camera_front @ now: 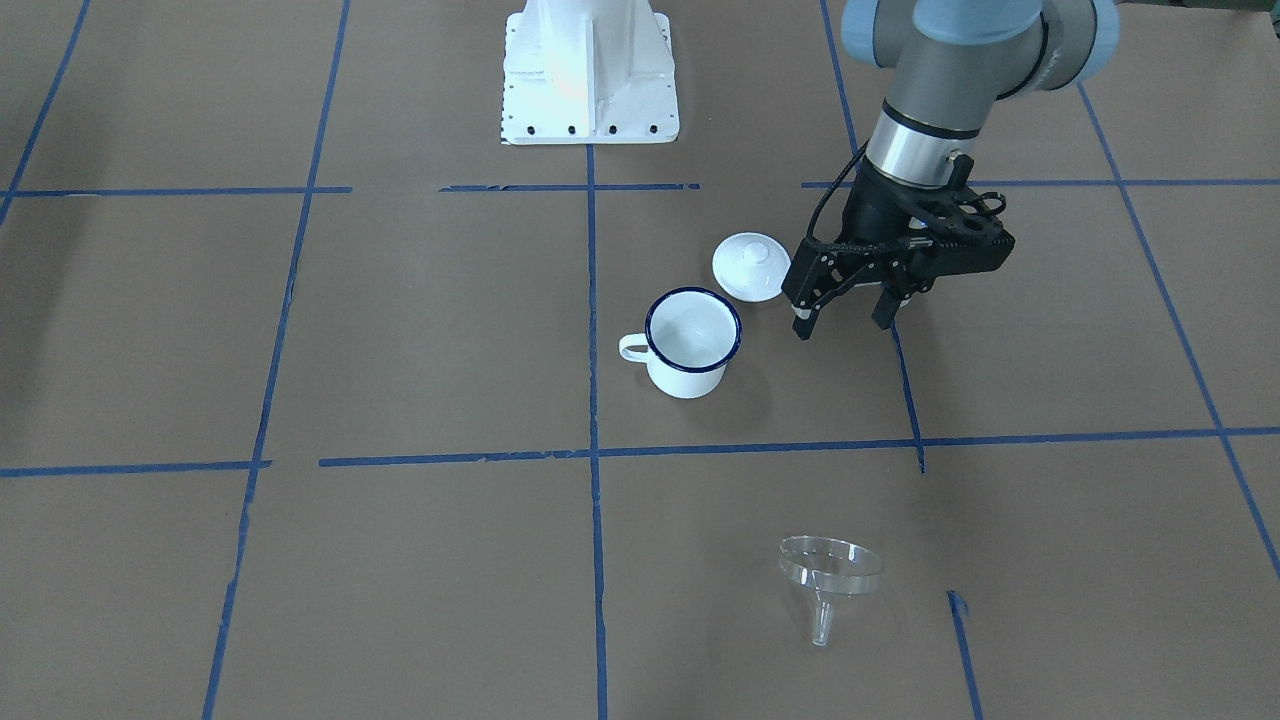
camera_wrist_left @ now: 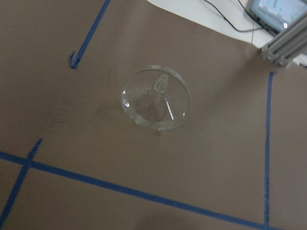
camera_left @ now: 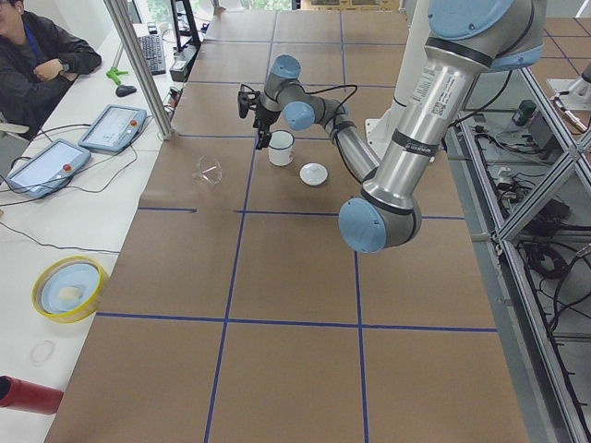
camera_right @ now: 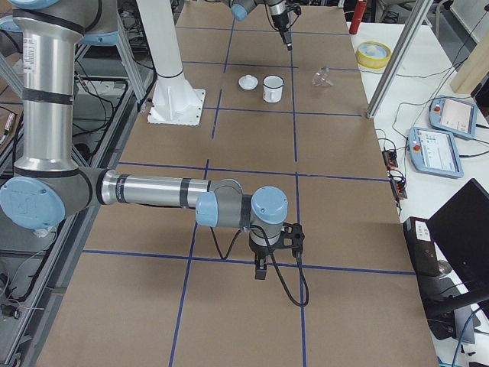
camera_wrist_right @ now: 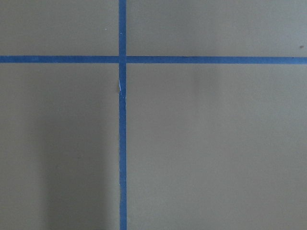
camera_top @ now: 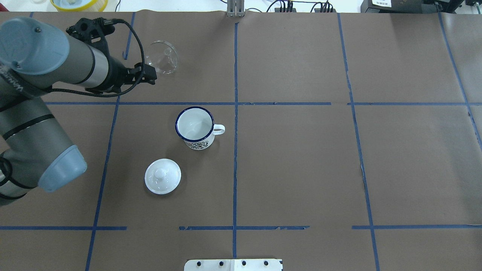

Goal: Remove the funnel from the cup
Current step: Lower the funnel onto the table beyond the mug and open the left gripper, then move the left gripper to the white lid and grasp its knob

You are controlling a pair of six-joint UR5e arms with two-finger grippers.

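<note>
— Where does the clear transparent plastic funnel [camera_front: 830,568] lie?

— Out on the brown paper [camera_front: 420,330] that covers the table. It lies tipped over, with its wide round rim tilted and its short spout sticking out to one side. Nothing touches it. It is on the operators' side of the table, well apart from everything else.

— And the small white enamel cup [camera_front: 690,350] with the dark blue rim?

— It stands upright near the middle of the table with nothing inside. Its small loop handle points toward the robot's right, and the overhead view shows a dark printed pattern on its side. A white round knobbed lid [camera_front: 750,267] lies flat on the paper near it, knob up, on the robot's side of it and not touching it.

— What about the left gripper [camera_front: 843,322]?

— It hangs above the paper with its two black fingers [camera_front: 801,322] spread wide and pointing down. It grips nothing. In the front-facing view it appears just beside the lid, and its wrist camera looks down on the funnel.

— And the right gripper [camera_right: 260,269]?

— It is far from the cup, at the robot's right end of the table, pointing down near a crossing of blue tape [camera_front: 592,300] lines. It shows only in the side view, with its jaws apart.
</note>
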